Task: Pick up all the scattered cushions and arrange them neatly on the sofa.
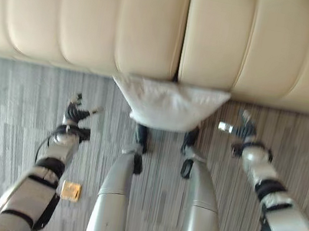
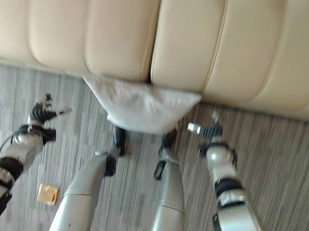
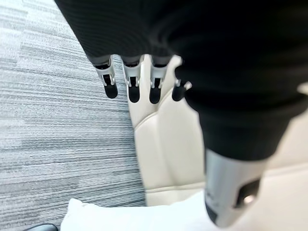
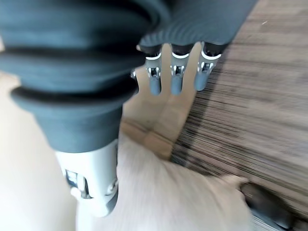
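At frame centre, the white cushion (image 1: pixel 167 104) looks soft, light; left hand (image 1: pixel 75 115) and right hand (image 1: pixel 240 130), fingers released, should take its side edges.

Stood on grey striped carpet (image 1: pixel 20 98), streaked in fine light and dark lines. Ran across the far side, a cream leather sofa (image 1: pixel 152 25), its padded front split by vertical seams into plump panels, with a darker gap near the middle. Lay on the carpet nearer in, a small yellow square tag (image 1: pixel 70 190).
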You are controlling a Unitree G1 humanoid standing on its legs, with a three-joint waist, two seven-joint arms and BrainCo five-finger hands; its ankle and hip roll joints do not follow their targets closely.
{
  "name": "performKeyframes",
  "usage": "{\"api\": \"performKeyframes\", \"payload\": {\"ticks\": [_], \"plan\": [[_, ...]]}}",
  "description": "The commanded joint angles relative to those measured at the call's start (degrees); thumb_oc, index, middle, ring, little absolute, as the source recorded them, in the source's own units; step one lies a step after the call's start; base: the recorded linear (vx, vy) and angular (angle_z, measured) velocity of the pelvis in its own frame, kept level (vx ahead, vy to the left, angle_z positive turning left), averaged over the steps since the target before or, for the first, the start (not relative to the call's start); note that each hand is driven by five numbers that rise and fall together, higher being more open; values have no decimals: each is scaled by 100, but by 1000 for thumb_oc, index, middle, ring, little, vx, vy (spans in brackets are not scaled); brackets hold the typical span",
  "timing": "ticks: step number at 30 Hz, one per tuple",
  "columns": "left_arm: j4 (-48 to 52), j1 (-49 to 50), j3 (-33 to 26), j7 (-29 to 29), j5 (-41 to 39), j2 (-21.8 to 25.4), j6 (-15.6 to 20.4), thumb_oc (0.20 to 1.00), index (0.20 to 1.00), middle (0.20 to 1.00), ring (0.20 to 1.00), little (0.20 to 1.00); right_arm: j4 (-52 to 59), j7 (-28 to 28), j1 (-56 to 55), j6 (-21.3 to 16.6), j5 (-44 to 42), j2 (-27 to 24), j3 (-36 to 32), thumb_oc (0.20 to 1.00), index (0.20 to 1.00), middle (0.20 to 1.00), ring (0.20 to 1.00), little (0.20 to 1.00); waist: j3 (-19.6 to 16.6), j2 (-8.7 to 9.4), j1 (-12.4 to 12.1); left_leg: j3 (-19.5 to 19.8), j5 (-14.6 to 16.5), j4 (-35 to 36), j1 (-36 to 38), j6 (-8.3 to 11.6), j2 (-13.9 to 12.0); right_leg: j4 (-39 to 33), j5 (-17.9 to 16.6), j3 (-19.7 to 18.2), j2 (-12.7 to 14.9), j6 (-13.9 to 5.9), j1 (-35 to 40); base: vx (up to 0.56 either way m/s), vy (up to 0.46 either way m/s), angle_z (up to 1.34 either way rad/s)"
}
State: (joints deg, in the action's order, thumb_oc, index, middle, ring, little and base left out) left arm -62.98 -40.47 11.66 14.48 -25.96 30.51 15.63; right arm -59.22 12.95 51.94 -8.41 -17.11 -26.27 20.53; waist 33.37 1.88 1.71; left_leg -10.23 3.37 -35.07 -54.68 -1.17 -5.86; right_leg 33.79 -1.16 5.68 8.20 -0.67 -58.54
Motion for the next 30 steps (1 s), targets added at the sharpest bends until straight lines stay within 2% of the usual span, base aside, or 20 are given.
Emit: {"api": "performKeyframes", "payload": {"ticks": [1,2,7,8,9,10,11,12,17,20,22,24,25,27,28,30], "plan": [[-136,72,194,288,-78,303,97,1000,1000,1000,1000,1000,33,194,-440,-261,-330,121,446,1000,1000,1000,1000,1000,-978,-57,30,338,275,81,-385,256,63,556,911,-511,127,-410,-212,-57,-13,1],[-143,62,196,287,-79,304,98,1000,1000,1000,1000,1000,25,191,-431,-263,-332,120,445,1000,1000,1000,1000,1000,-1005,-59,31,341,281,59,-433,255,63,578,919,-512,129,-409,-260,-52,-17,5],[59,-1114,1134,336,143,167,116,1000,1000,1000,1000,1000,-47,225,605,-332,-618,545,913,1000,1000,1000,1000,1000,-1016,-191,10,442,353,-556,-1459,240,164,1277,1083,-645,123,-356,-1278,-16,5,5],[111,-1585,1497,365,186,-15,115,1000,1000,1000,1000,1000,-39,218,959,-407,-865,815,1037,799,799,799,799,799,-1005,-235,-30,458,387,-742,-1734,204,211,1478,1132,-664,117,-342,-1529,0,0,0],[110,-1586,1497,365,186,-15,115,1000,1000,1000,1000,1000,-39,217,960,-407,-865,814,1037,464,464,464,464,464,-1007,-235,-31,458,388,-744,-1737,204,211,1480,1133,-664,116,-342,-1532,3,-41,-5],[161,-1954,1747,376,207,-210,123,1000,1000,1000,1000,1000,56,203,1203,-510,-1100,1095,1141,200,200,200,200,200,-1028,-275,-55,478,410,-852,-1871,178,265,1623,1181,-667,120,-329,-1649,8,-48,2],[225,-2036,1794,395,207,-279,139,200,200,200,200,200,104,227,1251,-541,-1155,1204,1165,200,200,200,200,200,-1027,-284,-60,495,415,-900,-1911,174,281,1679,1209,-665,122,-318,-1680,8,-39,12],[450,-2095,1836,430,168,-385,213,200,200,200,200,200,293,259,1314,-648,-1295,1355,1142,200,200,200,200,200,-1035,-298,-76,518,427,-911,-1883,170,312,1712,1228,-645,105,-310,-1652,6,-12,24],[1079,-1810,1705,523,150,-562,343,200,200,200,200,200,901,318,1166,-770,-1135,1311,1062,200,200,200,200,200,-1113,-274,-89,555,404,-696,-1607,172,311,1470,1188,-586,85,-320,-1372,-4,-6,8],[2046,-1300,1586,580,381,-582,465,200,200,200,200,200,1770,364,654,-926,-857,1135,859,200,200,200,200,200,-1213,-209,-70,612,354,-229,-1036,228,250,1060,1115,-515,81,-375,-830,-9,14,9],[2621,-875,1480,567,499,-606,471,200,200,200,200,200,2290,313,219,-933,-725,1069,728,200,200,200,200,200,-1227,-173,-54,602,320,85,-566,252,236,757,1045,-459,88,-418,-368,24,7,-6],[3835,122,1234,496,813,-640,496,200,200,200,200,200,3490,8,-953,-960,-501,1002,541,200,200,200,200,200,-1315,-73,-3,557,287,729,558,303,248,108,916,-326,73,-492,709,102,9,-5],[4123,417,1178,438,905,-649,503,200,200,200,200,200,3793,-101,-1245,-967,-424,974,516,200,200,200,200,200,-1340,-54,10,503,104,977,814,275,245,-154,705,-264,71,-481,949,102,12,4],[4427,938,1072,353,964,-686,519,200,200,200,200,200,4228,-274,-1734,-957,-299,969,524,200,200,200,200,200,-1355,-22,43,453,82,1302,1440,289,254,-500,615,-219,73,-526,1543,84,23,-10],[4427,938,1072,353,964,-686,519,200,200,200,200,200,4228,-274,-1734,-957,-299,969,524,200,200,200,200,200,-1355,-22,43,453,82,1302,1440,289,254,-500,615,-219,73,-526,1543,108,20,-27],[4975,1714,945,131,980,-706,547,200,200,200,200,200,4990,-575,-2458,-957,-178,856,498,200,200,200,200,200,-1484,6,81,390,59,1711,2312,321,281,-988,526,-141,47,-583,2432,237,24,-19]]}}
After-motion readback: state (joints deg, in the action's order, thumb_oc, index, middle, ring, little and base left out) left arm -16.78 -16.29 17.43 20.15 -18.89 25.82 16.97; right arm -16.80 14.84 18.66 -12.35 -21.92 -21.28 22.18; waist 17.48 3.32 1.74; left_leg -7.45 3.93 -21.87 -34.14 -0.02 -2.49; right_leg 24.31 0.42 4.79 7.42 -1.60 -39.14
